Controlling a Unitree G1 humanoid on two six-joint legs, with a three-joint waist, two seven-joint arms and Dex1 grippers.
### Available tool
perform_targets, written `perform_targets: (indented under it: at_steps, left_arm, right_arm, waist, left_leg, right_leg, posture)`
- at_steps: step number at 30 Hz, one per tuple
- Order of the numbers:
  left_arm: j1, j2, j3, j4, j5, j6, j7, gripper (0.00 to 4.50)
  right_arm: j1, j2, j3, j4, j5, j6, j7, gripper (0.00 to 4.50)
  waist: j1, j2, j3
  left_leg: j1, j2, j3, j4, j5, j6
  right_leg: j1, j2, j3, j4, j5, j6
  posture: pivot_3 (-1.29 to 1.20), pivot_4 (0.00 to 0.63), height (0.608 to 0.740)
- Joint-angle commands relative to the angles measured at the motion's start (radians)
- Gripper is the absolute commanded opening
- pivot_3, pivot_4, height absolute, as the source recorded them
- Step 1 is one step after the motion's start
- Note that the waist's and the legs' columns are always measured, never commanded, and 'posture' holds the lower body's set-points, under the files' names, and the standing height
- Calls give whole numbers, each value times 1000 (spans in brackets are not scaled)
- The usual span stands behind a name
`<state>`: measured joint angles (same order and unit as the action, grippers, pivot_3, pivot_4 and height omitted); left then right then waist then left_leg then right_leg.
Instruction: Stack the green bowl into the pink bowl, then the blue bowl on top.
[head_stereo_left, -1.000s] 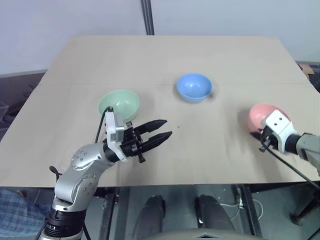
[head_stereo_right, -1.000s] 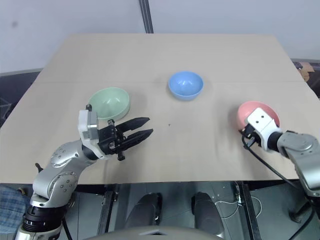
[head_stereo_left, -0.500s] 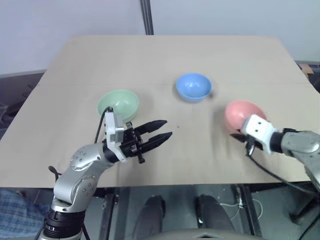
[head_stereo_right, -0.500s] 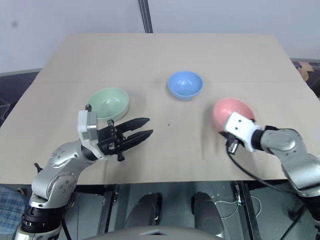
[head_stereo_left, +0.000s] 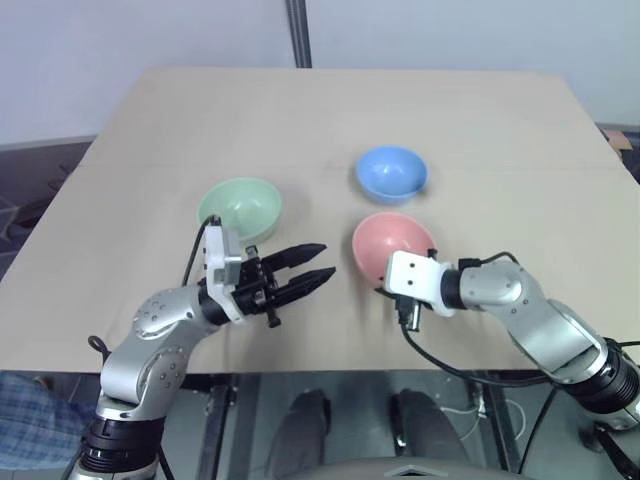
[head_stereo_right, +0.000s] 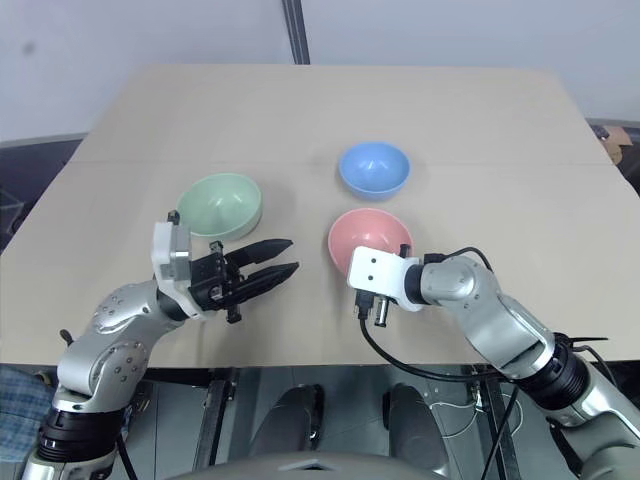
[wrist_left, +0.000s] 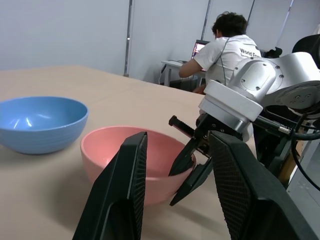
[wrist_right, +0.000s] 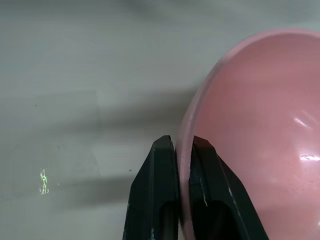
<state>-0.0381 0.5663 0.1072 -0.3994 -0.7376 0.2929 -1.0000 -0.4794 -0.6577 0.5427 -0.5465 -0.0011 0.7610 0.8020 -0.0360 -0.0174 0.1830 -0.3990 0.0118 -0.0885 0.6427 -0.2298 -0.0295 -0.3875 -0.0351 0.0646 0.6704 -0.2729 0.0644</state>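
On the table (head_stereo_left: 120, 200), we see the pink bowl (head_stereo_left: 393, 240) near the blue bowl (head_stereo_left: 391, 172).
Our right gripper (wrist_right: 182, 150) pinches its rim; our left gripper (head_stereo_left: 312, 271) hovers spread beside the green bowl (head_stereo_left: 240, 207).

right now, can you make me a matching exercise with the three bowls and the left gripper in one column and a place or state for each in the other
Things:
1. green bowl
2. pink bowl
3. blue bowl
4. left gripper

Places or states:
A. rim pinched by the right gripper
B. farthest back on the table, untouched
C. open, holding nothing
D. just behind the left arm's wrist

Pairs: 1-D, 2-A, 3-B, 4-C
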Motion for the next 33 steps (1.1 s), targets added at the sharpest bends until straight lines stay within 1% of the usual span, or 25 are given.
perform_targets:
  at_steps: [1,2,3,7,8,10,14,16,19,22,24,27,33]
  left_arm:
    - [8,7,20,-24,-1,-11,-3,2052]
    - [9,7,21,-24,-1,-11,-3,2052]
    - [11,7,21,-22,0,-13,-4,2052]
    - [11,6,22,-11,3,-17,-11,2052]
    - [10,5,22,-10,5,-18,-12,2052]
    - [8,4,25,-6,7,-21,-12,2052]
    - [-12,-9,48,30,30,-44,17,2052]
    - [-33,-31,61,63,50,-62,60,2052]
    - [-55,-49,67,106,105,-97,101,2052]
    - [-68,-58,63,160,179,-119,161,2052]
    - [-71,-52,62,192,236,-147,187,2052]
    - [-80,-51,72,231,295,-191,219,2052]
    - [-128,-34,105,301,397,-261,303,2052]
  right_arm:
    - [-21,3,12,-22,-6,9,22,1508]
    - [-23,2,12,-23,-6,9,25,2071]
    - [-26,2,9,-22,-7,10,28,2385]
    - [-29,6,-9,-30,-2,22,27,4182]
    - [-26,9,-28,-38,11,37,26,4483]
    - [-14,20,-99,-71,72,83,34,4483]
    - [29,85,-440,-164,371,227,96,4483]
    - [53,104,-584,-176,477,214,107,4483]
    - [83,136,-789,-186,634,196,85,4483]
    - [141,126,-942,-174,713,198,39,4483]
    - [205,104,-1012,-168,736,169,31,4483]
    - [298,76,-1056,-174,748,109,42,4483]
    - [416,47,-1077,-174,759,36,17,4483]
  waist:
    - [-1,0,0]
    - [-1,0,0]
    - [-1,0,0]
    - [-1,0,0]
    - [-1,0,0]
    - [-1,0,0]
    - [2,0,0]
    - [4,0,0]
    - [7,0,0]
    - [5,0,0]
    - [9,0,0]
    - [6,0,0]
    - [2,0,0]
  left_leg:
    - [0,0,0,0,0,0]
    - [0,0,0,0,0,0]
    - [0,0,0,0,0,0]
    - [0,0,0,0,0,0]
    - [0,0,0,0,0,0]
    - [0,0,0,0,0,0]
    - [0,0,-1,0,0,0]
    - [0,0,-1,0,0,0]
    - [0,0,-1,0,0,0]
    - [0,0,-1,-1,0,0]
    - [0,0,-1,-2,0,0]
    - [0,0,0,-2,0,0]
    - [1,0,1,-2,0,0]
  right_leg:
    - [0,0,0,0,0,0]
    - [0,0,0,0,0,0]
    - [0,0,0,0,0,0]
    - [0,0,0,0,0,0]
    - [0,0,0,0,0,0]
    - [0,0,0,0,0,0]
    - [0,0,-1,0,0,0]
    - [1,0,-1,0,0,0]
    - [2,0,-2,-1,0,0]
    - [1,0,-1,-1,0,0]
    - [2,0,-2,-1,0,0]
    - [1,0,-1,-2,0,0]
    - [1,0,0,-1,0,0]
  posture:
    - [0,150,740]
    - [0,150,740]
    - [0,150,740]
    - [0,150,740]
    - [0,150,740]
    - [0,150,740]
    - [0,150,740]
    - [0,150,740]
    - [0,150,740]
    - [0,150,740]
    - [0,150,740]
    - [0,150,740]
    - [0,150,740]
